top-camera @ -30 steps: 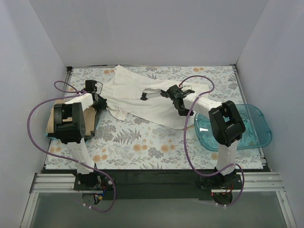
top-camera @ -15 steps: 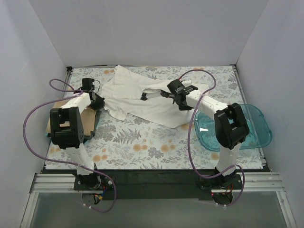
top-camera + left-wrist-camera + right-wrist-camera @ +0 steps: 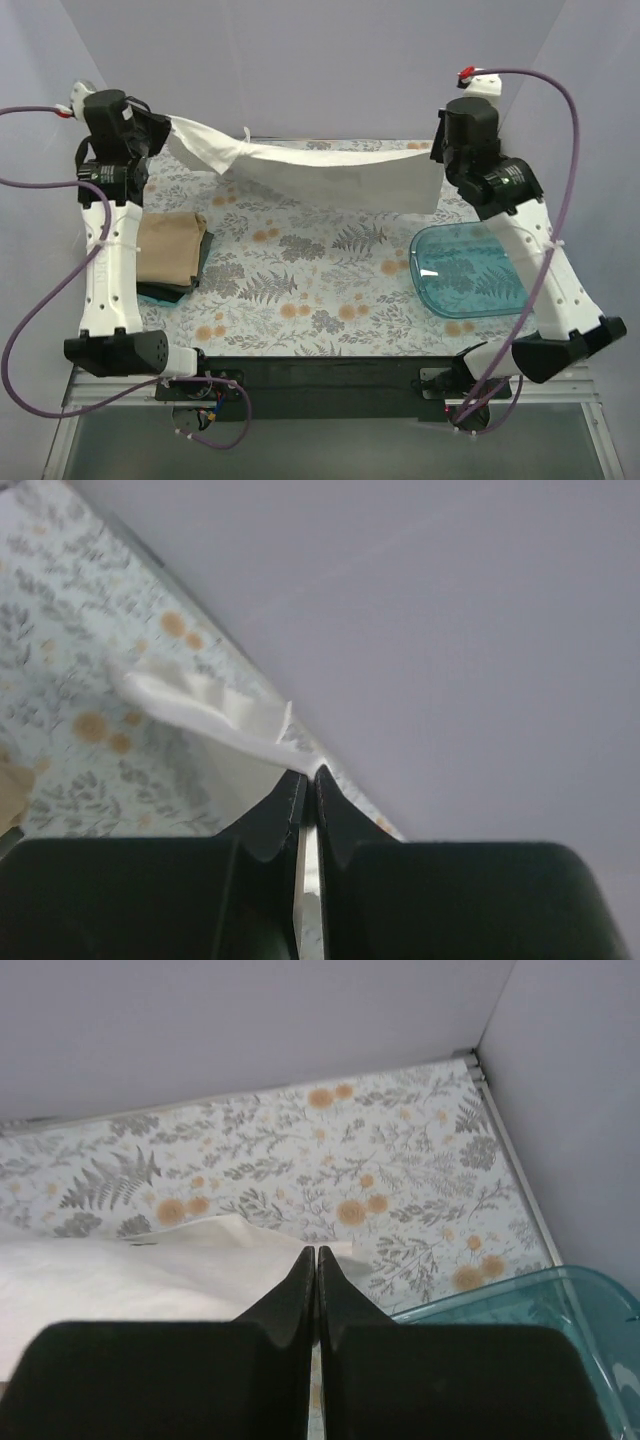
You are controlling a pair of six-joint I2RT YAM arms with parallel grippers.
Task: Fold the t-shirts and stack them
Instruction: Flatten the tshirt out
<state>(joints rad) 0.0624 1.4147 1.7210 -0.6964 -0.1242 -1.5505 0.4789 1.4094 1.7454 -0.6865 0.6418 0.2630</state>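
Note:
The white t-shirt (image 3: 320, 175) hangs stretched in the air between both raised arms, above the far half of the table. My left gripper (image 3: 163, 128) is shut on its left end; in the left wrist view the cloth (image 3: 215, 712) runs out from the closed tips (image 3: 307, 773). My right gripper (image 3: 437, 152) is shut on its right end; in the right wrist view the cloth (image 3: 130, 1275) lies against the closed tips (image 3: 316, 1251). The tan-beige t-shirt (image 3: 170, 247) lies folded at the table's left on a dark cloth.
A translucent blue plastic tub (image 3: 468, 270) sits at the right of the floral table cover (image 3: 320, 290), also in the right wrist view (image 3: 520, 1310). White walls enclose the back and both sides. Purple cables loop from both arms.
Both arms have risen from the table and spread apart, lifting the white t-shirt off the surface and stretching it between them. The tan-beige shirt, earlier covered by the left arm, now shows.

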